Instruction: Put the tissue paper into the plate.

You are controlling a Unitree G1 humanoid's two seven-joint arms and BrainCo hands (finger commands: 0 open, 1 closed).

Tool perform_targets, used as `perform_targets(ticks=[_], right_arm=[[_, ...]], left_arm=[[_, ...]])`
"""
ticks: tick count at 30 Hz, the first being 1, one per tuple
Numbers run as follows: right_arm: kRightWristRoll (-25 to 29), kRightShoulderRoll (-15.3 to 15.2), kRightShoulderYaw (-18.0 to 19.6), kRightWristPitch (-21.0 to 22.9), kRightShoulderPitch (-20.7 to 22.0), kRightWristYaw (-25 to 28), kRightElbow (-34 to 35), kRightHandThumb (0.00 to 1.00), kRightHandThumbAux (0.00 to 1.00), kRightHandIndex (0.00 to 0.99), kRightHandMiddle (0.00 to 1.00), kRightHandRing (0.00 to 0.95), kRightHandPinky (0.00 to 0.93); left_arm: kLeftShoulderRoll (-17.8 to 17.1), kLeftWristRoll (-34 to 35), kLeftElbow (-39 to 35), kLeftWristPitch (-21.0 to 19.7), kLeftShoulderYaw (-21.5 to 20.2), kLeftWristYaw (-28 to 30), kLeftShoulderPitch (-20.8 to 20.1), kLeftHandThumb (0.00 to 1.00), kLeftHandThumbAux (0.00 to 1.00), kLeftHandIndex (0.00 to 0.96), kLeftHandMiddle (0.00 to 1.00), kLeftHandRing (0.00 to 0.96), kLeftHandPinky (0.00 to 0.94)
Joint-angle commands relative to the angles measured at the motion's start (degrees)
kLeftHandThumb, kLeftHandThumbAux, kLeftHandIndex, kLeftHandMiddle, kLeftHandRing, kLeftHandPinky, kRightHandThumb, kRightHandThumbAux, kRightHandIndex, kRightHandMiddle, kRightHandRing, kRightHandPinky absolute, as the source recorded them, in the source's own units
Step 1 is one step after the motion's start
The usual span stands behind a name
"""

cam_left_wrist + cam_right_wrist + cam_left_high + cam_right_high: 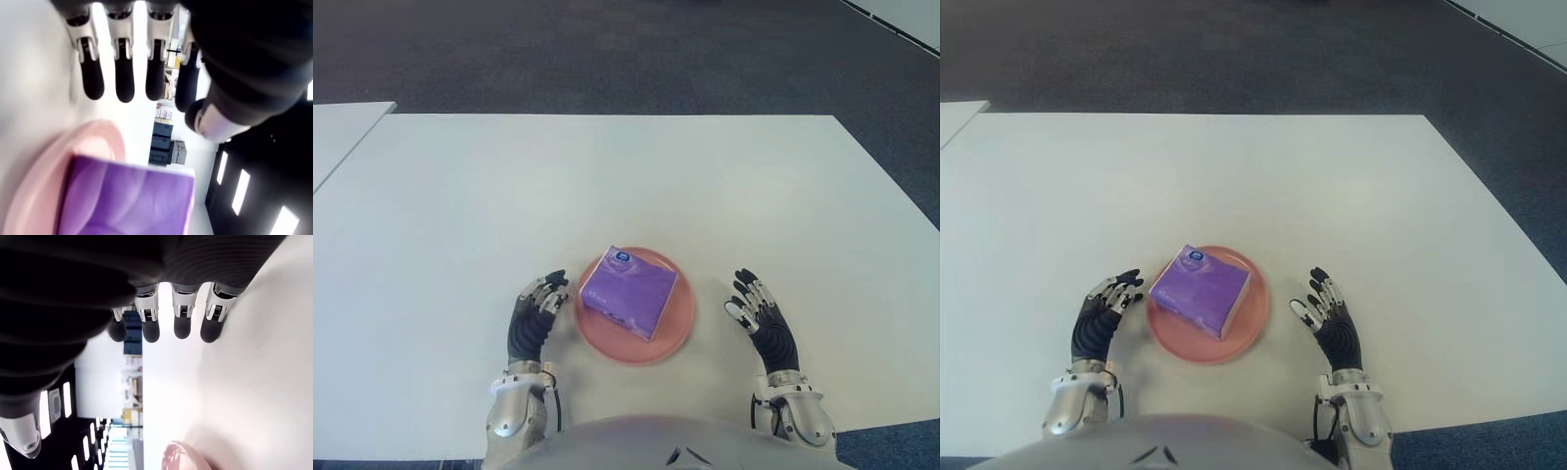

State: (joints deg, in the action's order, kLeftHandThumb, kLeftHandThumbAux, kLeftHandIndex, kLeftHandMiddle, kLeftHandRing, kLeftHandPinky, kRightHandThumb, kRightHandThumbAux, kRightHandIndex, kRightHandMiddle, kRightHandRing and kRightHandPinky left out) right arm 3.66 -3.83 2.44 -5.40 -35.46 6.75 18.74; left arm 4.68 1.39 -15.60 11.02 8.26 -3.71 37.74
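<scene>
Tissue paper pack (629,292): seated in pink plate (677,328), near table's (607,176) front edge; left hand (533,318) and right hand (760,319) flanking, fingers spread, nothing held.

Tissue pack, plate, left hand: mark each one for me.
tissue pack (628,291), left eye view, middle of its purple top face.
plate (678,328), left eye view, bare pink rim right of the pack.
left hand (530,321), left eye view, back of the hand.

A purple tissue pack (629,291), its corner logo seemingly blue, lies on a pink plate (677,328) over a white table (607,176).
</scene>
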Motion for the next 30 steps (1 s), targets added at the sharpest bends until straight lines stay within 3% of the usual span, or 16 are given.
perform_targets(ticks=[1,6,30], right_arm=[[0.3,-0.4,0.3,1.2,-1.0,0.2,0.2,0.147,0.568,0.078,0.101,0.023,0.0],[0.7,-0.4,0.6,1.6,-1.2,0.4,0.4,0.152,0.571,0.085,0.105,0.025,0.0],[-0.3,-0.5,0.0,2.4,-1.9,0.2,2.4,0.157,0.543,0.087,0.103,0.017,0.0]], left_arm=[[0.7,-2.3,-0.1,2.1,1.5,-1.2,2.4,0.355,0.644,0.27,0.252,0.276,0.303],[0.4,-3.2,0.0,3.1,2.0,-1.8,2.6,0.258,0.606,0.232,0.238,0.251,0.268],[-1.6,-3.7,-1.1,4.3,2.4,-0.6,4.0,0.213,0.58,0.185,0.187,0.187,0.211]])
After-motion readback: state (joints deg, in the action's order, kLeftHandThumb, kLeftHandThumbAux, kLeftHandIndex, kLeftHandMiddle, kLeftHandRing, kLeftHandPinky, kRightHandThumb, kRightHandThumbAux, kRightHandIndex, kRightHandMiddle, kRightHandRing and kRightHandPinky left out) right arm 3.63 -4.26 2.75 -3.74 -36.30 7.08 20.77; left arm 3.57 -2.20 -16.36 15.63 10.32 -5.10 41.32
